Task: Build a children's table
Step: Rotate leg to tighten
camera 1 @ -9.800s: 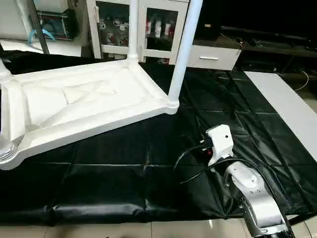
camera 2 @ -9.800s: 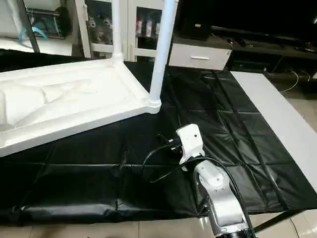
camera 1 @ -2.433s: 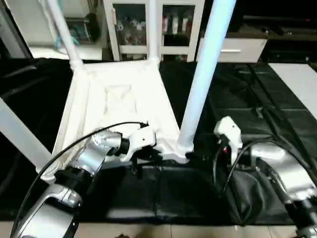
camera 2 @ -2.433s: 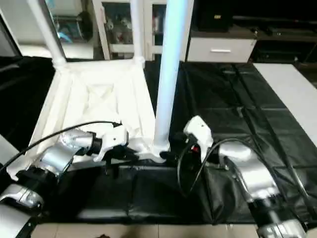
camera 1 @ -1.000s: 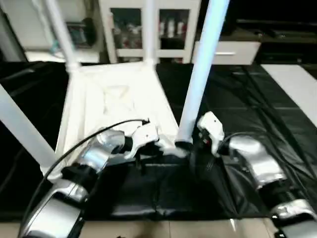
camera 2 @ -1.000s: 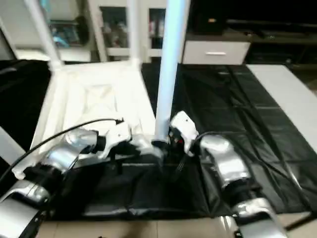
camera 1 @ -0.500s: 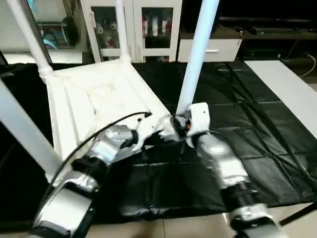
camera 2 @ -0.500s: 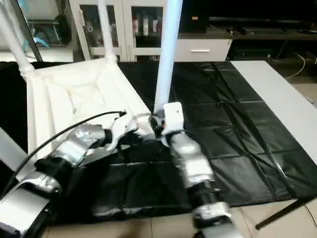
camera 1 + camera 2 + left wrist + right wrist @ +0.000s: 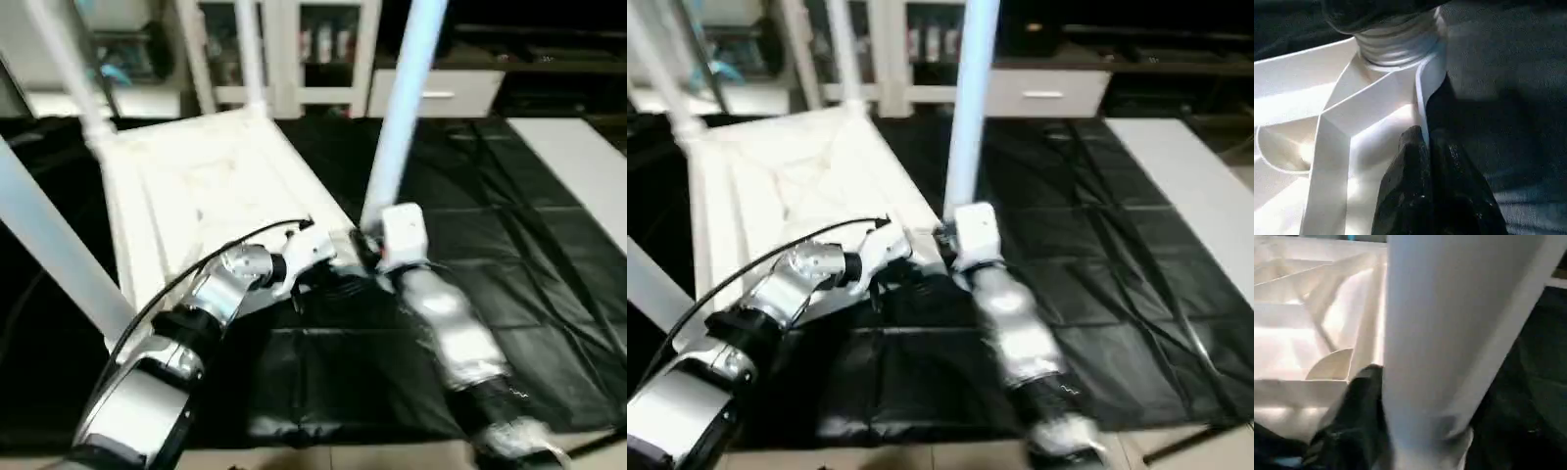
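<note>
Left arm reaches in from seven o'clock, silver forearm angled toward one o'clock, and the left gripper (image 9: 1425, 161) has its black fingers pressed tight together. Right arm comes up from five o'clock, forearm slanting toward eleven, white wrist housing out front. Right gripper (image 9: 1359, 396) shows one dark finger; its spread is unclear.

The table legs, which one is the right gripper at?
The leg standing in the near corner socket by the black cover; the right gripper is at its base. The other legs rise from the farther and left corners.
</note>
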Controlling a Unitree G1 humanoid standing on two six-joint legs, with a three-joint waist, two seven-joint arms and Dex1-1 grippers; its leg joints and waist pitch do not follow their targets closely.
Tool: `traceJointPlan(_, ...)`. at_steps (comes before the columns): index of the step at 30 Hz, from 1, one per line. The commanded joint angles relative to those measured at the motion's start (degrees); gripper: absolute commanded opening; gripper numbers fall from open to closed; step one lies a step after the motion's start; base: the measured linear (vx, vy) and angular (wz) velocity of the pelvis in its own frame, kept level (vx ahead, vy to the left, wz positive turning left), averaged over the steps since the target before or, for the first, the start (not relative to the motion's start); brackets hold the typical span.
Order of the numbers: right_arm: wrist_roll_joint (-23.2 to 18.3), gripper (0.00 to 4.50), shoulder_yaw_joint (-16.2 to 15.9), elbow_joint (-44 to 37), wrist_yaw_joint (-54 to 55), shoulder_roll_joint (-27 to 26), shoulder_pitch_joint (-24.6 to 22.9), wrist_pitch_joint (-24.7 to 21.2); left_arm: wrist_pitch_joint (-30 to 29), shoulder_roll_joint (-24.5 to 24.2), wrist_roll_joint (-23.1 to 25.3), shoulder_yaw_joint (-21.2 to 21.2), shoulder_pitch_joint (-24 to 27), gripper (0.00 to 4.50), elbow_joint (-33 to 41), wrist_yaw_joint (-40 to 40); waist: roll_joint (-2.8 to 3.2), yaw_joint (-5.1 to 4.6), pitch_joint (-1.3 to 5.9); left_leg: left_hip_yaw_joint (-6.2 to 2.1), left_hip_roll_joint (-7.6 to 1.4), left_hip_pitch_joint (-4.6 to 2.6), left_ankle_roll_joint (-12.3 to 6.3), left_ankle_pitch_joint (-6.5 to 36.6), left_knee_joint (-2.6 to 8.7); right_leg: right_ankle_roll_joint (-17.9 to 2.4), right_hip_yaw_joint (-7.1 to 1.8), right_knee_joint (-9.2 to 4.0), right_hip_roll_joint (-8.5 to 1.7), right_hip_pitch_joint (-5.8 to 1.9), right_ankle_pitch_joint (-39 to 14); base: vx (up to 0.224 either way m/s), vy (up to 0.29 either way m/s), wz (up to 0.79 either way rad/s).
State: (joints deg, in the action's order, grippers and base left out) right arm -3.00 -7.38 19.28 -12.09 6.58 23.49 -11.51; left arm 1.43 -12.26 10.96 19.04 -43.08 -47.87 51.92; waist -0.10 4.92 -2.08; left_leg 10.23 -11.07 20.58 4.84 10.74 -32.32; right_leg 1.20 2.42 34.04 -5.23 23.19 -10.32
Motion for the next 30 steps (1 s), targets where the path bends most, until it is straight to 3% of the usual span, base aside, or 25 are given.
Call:
traceJointPlan(1,-2.9,3.07,3.2,-2.6,-6.1,4.7,-1.7,-3.6,1.0,-2.3,0.6,1.2,2.5,0.00,0.0,3.3,-0.73,0.07,2.90,-0.03,-1.54,-0.17,-2.99,10.6,3.60,-11.3,-2.05,-3.75,-2.59,-2.74,-7.9,0.000,0.000,0.00)
traceJointPlan(4,-4.5,3.21,2.1,-2.1,-14.1,9.0,-1.5,-3.8,0.7,-2.7,0.2,1.4,2.9,0.00,0.6,5.2,-0.60,0.29,3.01,-0.05,-1.86,-0.34,-3.16,10.6,3.48,-12.5,-1.97,-3.38,-2.48,-2.66,-5.5,0.000,0.000,0.00)
traceJointPlan(5,-6.1,3.41,1.0,-1.0,-22.1,12.7,-1.0,-4.3,0.6,-3.0,0.0,2.1,3.4,0.00,1.3,7.2,-0.37,0.23,3.08,-0.08,-1.78,-0.26,-3.21,10.1,3.40,-13.3,-1.86,-3.17,-2.39,-2.86,-4.0,0.000,0.000,0.00)
traceJointPlan(7,-6.9,3.52,-0.1,-0.2,-27.2,14.7,-0.8,-4.2,0.3,-3.1,-0.2,2.5,3.7,0.00,1.8,8.6,-0.61,0.22,3.07,0.01,-1.80,-0.06,-4.07,9.8,3.14,-14.4,-1.85,-2.95,-2.53,-3.00,-2.0,0.000,0.000,0.00)
traceJointPlan(10,-4.8,3.84,-3.5,3.4,-33.9,18.1,0.1,-1.5,-0.1,-3.5,-0.6,3.6,4.1,0.00,3.1,11.7,-0.67,0.21,3.05,0.10,-1.73,-0.02,-4.37,10.0,2.98,-15.1,-1.79,-3.13,-2.74,-2.97,-3.7,0.000,0.000,0.00)
traceJointPlan(14,-4.5,3.96,-3.3,7.2,-35.2,17.6,2.0,-0.5,-0.1,-3.5,-0.3,3.8,4.1,0.00,3.3,12.5,-0.31,0.12,3.10,0.03,-1.84,-0.22,-3.53,10.8,3.03,-15.4,-1.74,-3.25,-2.74,-2.87,-5.9,0.000,0.000,0.00)
traceJointPlan(20,-5.6,3.96,-3.3,11.3,-36.5,16.2,4.7,0.4,-0.5,-4.0,-0.5,4.1,4.5,0.00,4.1,13.0,-0.06,0.04,3.28,0.02,-1.78,-0.26,-3.60,10.0,2.87,-16.6,-1.66,-2.86,-2.56,-3.06,-2.0,0.000,0.000,0.00)
traceJointPlan(25,-4.3,3.96,-4.3,15.3,-37.7,15.2,6.3,2.3,-0.5,-4.1,-0.3,4.3,4.6,0.00,3.9,13.1,-0.23,-0.03,3.37,0.09,-1.79,-0.21,-3.44,10.0,2.82,-17.3,-1.57,-2.78,-2.60,-3.06,-2.2,0.000,0.000,0.00)
traceJointPlan(28,-4.1,3.96,-5.1,16.8,-40.3,14.9,6.9,2.4,-0.7,-4.0,-0.4,4.2,4.6,0.00,3.9,13.1,-0.56,0.19,3.39,0.17,-1.87,-0.23,-4.19,8.9,2.69,-17.7,-1.55,-2.61,-2.52,-3.11,-0.8,0.000,0.000,0.00)
traceJointPlan(30,-4.2,3.96,-5.1,17.4,-40.6,14.7,7.2,2.8,-0.8,-4.0,-0.4,4.1,4.5,0.00,4.0,12.8,-0.42,0.35,3.43,0.18,-1.91,-0.21,-4.63,8.2,2.60,-17.9,-1.53,-2.45,-2.58,-3.13,-0.2,0.000,0.000,0.00)
